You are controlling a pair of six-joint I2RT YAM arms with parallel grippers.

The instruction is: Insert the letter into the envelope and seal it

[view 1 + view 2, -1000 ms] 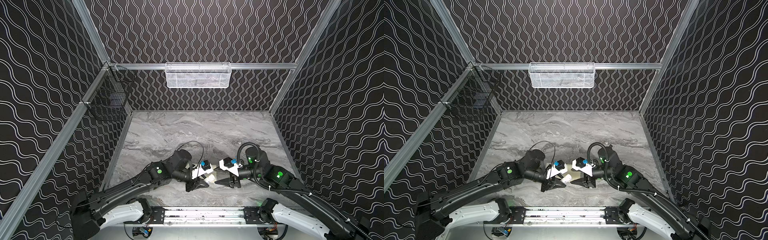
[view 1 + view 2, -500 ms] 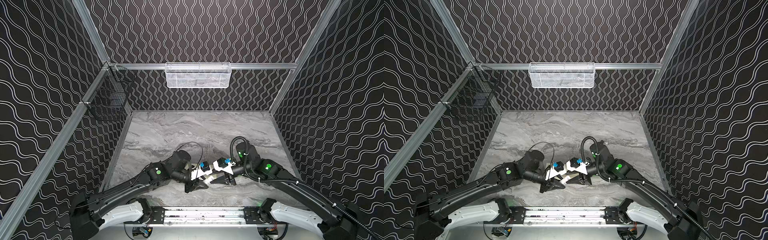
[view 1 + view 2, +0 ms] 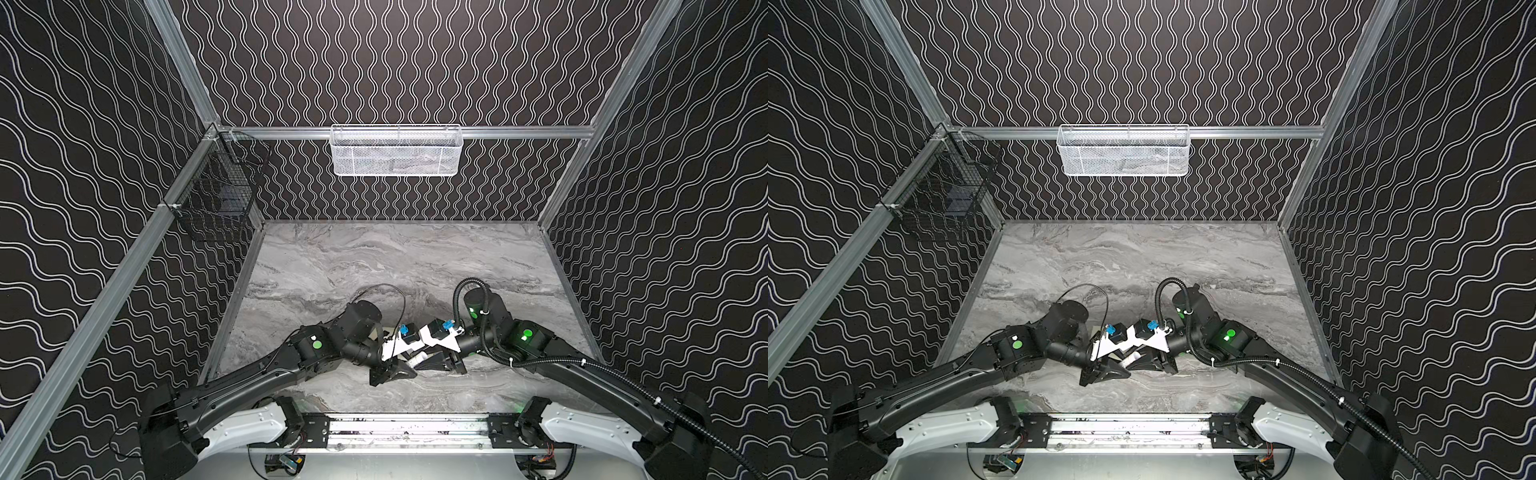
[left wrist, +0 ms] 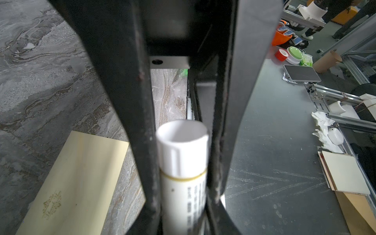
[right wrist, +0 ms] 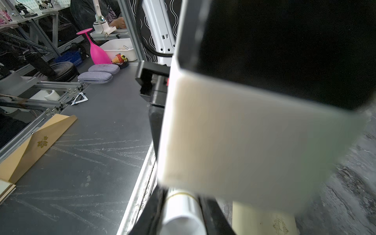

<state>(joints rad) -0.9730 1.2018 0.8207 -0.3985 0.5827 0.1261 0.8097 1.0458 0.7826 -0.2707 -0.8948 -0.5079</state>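
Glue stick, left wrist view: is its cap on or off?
On: a white cap covers the end of the glue stick.

Enclosure: black walls [image 3: 395, 62], white wavy lines; aluminium frame rails [image 3: 519, 132]. Grey marble-pattern worktop [image 3: 395, 257]. White mesh basket [image 3: 397, 151] on back rail; black wire basket [image 3: 216, 199], rear left corner.

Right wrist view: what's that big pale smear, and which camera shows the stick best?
Right wrist view: a white block too near the lens, out of focus; the white stick soft too. Left wrist view: its cap clearest, envelope slightly soft. Both top views: sharp, evenly lit, stick tiny.
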